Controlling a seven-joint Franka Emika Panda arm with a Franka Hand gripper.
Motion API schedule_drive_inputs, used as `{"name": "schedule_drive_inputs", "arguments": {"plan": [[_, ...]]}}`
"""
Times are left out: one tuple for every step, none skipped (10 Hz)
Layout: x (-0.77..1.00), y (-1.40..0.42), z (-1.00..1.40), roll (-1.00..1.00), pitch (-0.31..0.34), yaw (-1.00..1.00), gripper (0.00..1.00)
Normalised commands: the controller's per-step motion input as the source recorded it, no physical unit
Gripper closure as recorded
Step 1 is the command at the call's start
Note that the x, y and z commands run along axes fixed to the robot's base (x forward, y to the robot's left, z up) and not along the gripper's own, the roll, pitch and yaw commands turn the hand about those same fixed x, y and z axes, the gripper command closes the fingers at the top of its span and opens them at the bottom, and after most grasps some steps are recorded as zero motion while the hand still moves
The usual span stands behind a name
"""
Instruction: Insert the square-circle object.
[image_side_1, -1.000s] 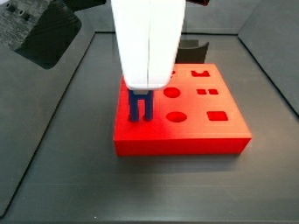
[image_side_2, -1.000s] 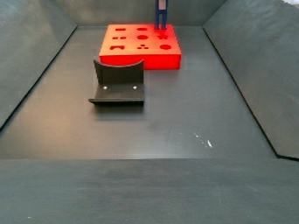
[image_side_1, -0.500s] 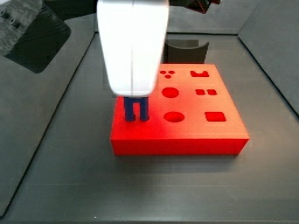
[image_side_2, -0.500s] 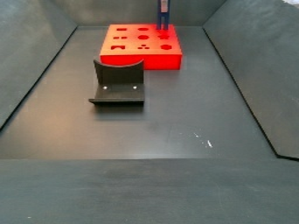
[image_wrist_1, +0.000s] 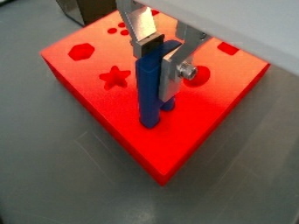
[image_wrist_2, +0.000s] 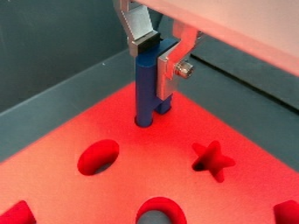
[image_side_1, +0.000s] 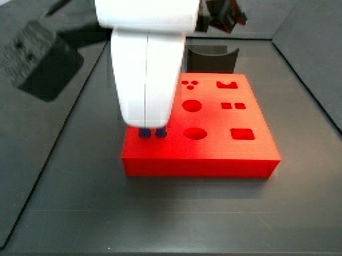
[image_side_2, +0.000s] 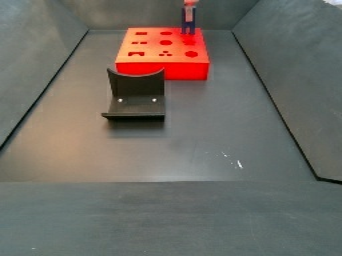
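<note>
The pincer (image_wrist_1: 162, 54) is clamped on the blue piece (image_wrist_1: 152, 87), upright over the red block (image_wrist_1: 105, 96) near its nine-o'clock edge. Prong tips are in their holes; seating them looks unfinished.

Dark fixture (image_side_2: 135, 95) near red block (image_side_2: 160, 52)

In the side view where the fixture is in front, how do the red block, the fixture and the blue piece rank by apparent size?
1. Red block.
2. Fixture, almost as big, but nearer the camera.
3. Square-circle object, smallest, held by the gripper.
</note>
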Motion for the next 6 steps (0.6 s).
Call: {"name": "schedule_drive_inputs", "arguments": {"plan": [[0.0, -0.04, -0.86, 0.1, 0.117, -0.04, 1.0], [-0.01, -0.01, -0.75, 0.09, 0.163, -0.07, 1.0], [-0.04, 0.0, -0.7, 0.11, 0.176, -0.05, 1.0], [0.0, 0.0, -0.67, 0.14, 0.181, -0.06, 1.0], [0.03, -0.04, -0.61, 0.14, 0.149, -0.1, 1.0], [0.0, 0.0, 0.0, 0.0, 0.0, 0.0, 1.0]]}}
